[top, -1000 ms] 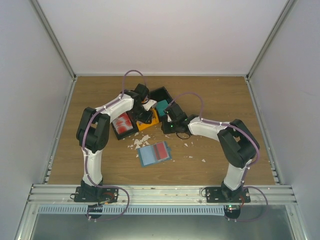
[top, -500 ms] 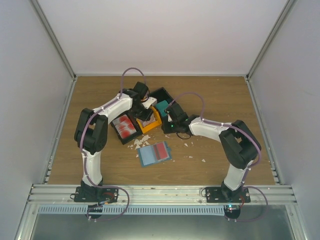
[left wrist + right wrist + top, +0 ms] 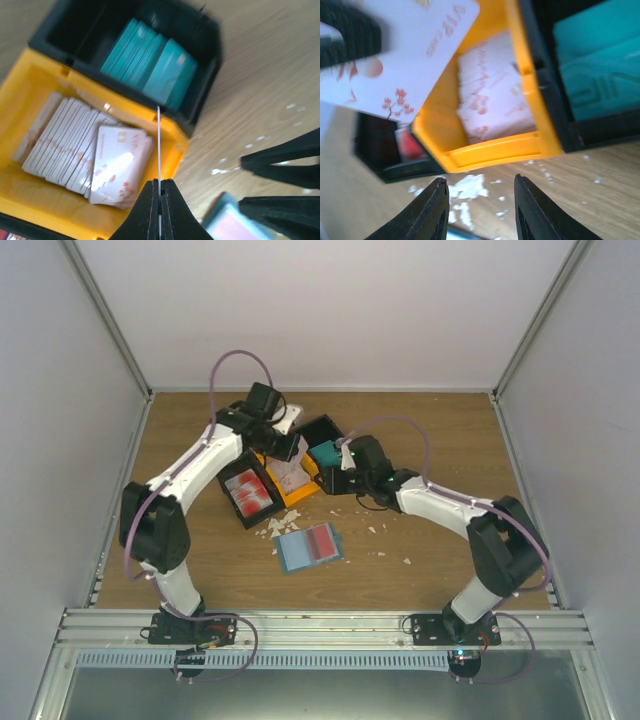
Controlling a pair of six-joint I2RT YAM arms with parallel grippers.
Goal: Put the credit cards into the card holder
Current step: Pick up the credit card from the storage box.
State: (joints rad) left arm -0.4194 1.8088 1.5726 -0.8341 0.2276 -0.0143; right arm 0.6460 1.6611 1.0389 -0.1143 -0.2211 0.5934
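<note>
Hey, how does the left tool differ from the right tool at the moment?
The left tool is shut, while the right tool stands open. The left tool pinches a white card; the right tool holds nothing. In its own wrist view the left tool's fingers meet in a point, while the right tool's sit well apart. Both hang close to the yellow bin of white cards.
</note>
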